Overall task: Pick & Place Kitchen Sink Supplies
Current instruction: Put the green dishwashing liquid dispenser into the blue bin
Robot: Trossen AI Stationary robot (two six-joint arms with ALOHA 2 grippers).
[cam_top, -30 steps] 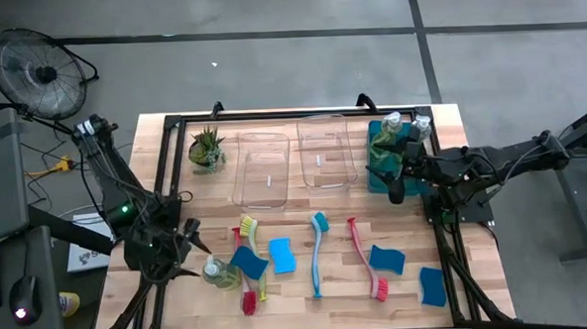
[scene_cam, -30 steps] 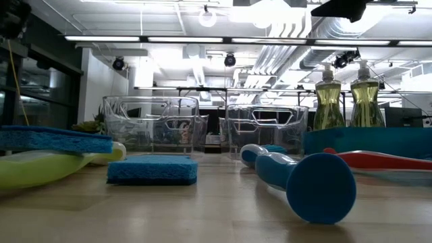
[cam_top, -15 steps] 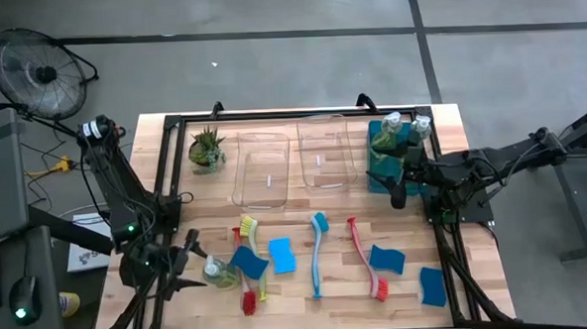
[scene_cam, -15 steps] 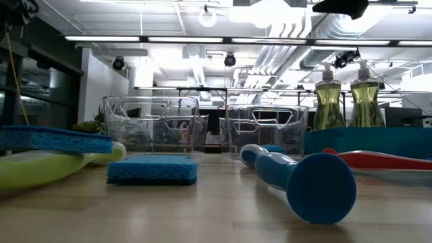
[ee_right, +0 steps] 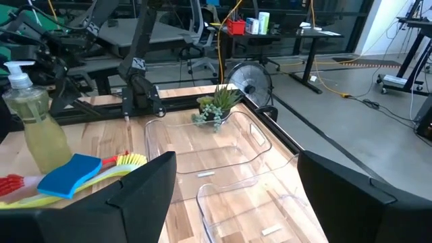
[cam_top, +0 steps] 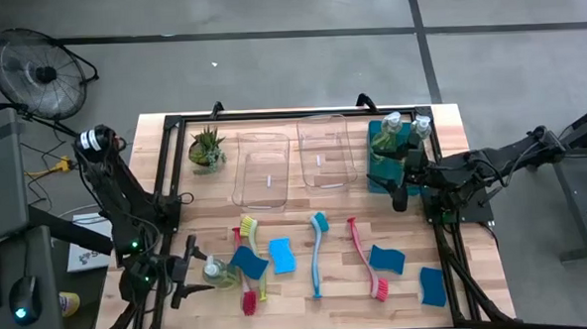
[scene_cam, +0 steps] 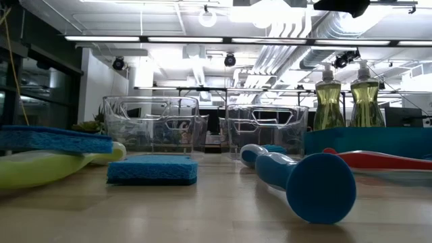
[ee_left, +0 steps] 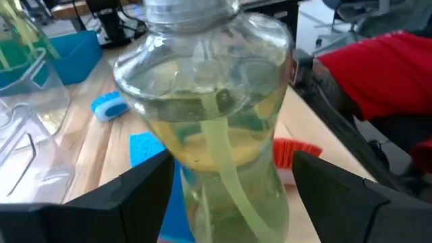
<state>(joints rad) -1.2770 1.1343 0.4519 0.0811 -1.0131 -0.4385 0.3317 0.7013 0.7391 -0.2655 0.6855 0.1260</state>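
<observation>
The left gripper (cam_top: 191, 276) sits near the table's front-left edge, fingers spread either side of a soap bottle (ee_left: 209, 115) (not visibly pinching it). The right gripper (cam_top: 398, 188) hangs released beside the teal bin (cam_top: 375, 161), open wood (cam_top: 305, 199) in front.

We see a grey concrete floor (cam_top: 289, 70) crossed by dark seams around the wooden table (cam_top: 310, 308). A round fan (cam_top: 37, 72) stands on it off one corner. Level across the table, we look into a bright hall with white ceiling ducts (scene_cam: 290, 30), strip lights (scene_cam: 135, 38) and dark glazing (scene_cam: 34, 88). Office chairs (ee_right: 196, 27) and desks (ee_right: 283, 37) stand beyond.
</observation>
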